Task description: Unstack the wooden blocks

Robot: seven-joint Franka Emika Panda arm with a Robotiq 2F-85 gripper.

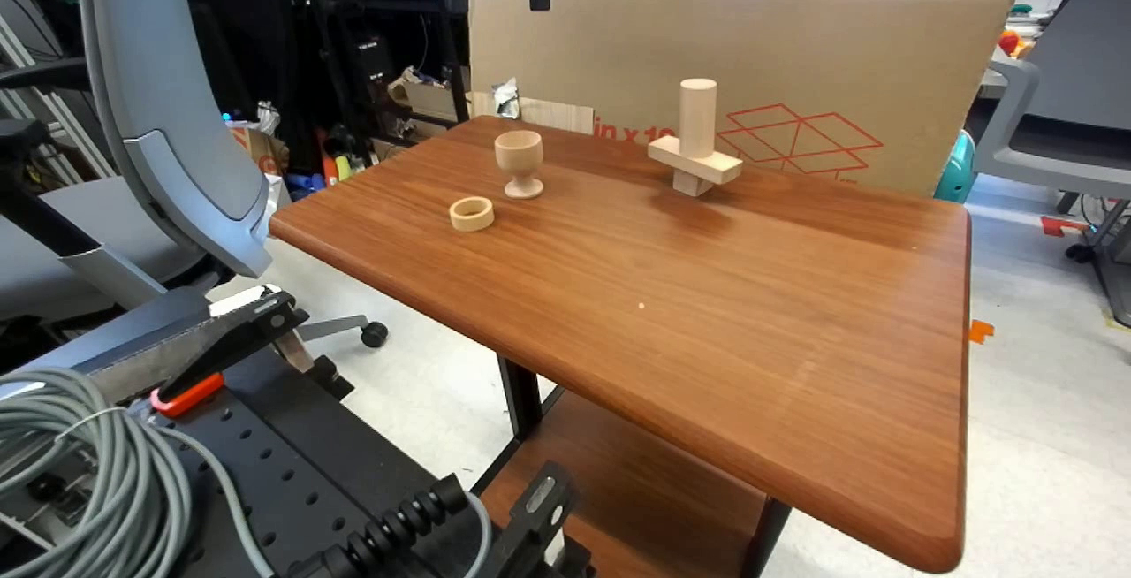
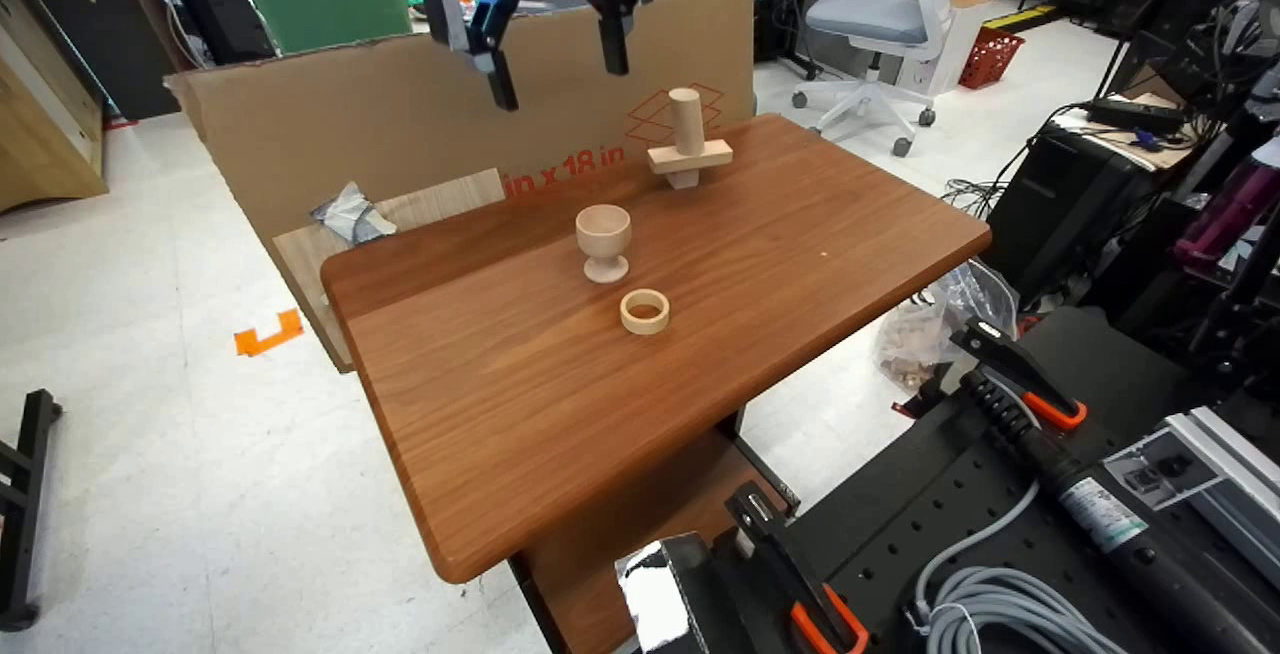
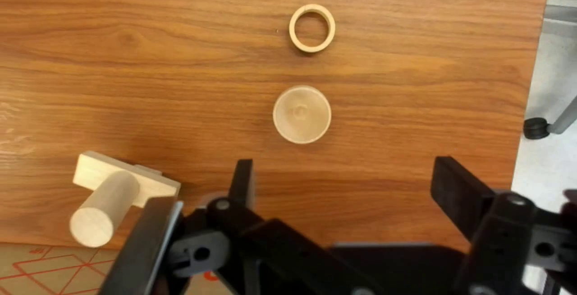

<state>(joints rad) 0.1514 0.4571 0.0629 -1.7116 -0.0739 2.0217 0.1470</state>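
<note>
- Across the brown table, dark streaks of grain run along a smooth surface with rounded corners.
- Near the edge beside the cardboard, three pale, unpainted wooden pieces form a stack: a small squared block at the bottom, a flat plank lying across it, and a smooth cylinder upright on the plank.
- Well apart from the stack stands a wooden goblet, upright, its hollow round bowl on a short stem and flared foot.
- Near the goblet, apart from it, a ring lies flat, a thin-walled wooden band slightly yellower in tone.
- Along the matte cardboard runs red line printing; a crumpled silvery piece sits against a pale, wood-grained board.
- Above the table hangs the gripper, its straight black fingers spread wide, clear of all the wooden pieces.
</note>
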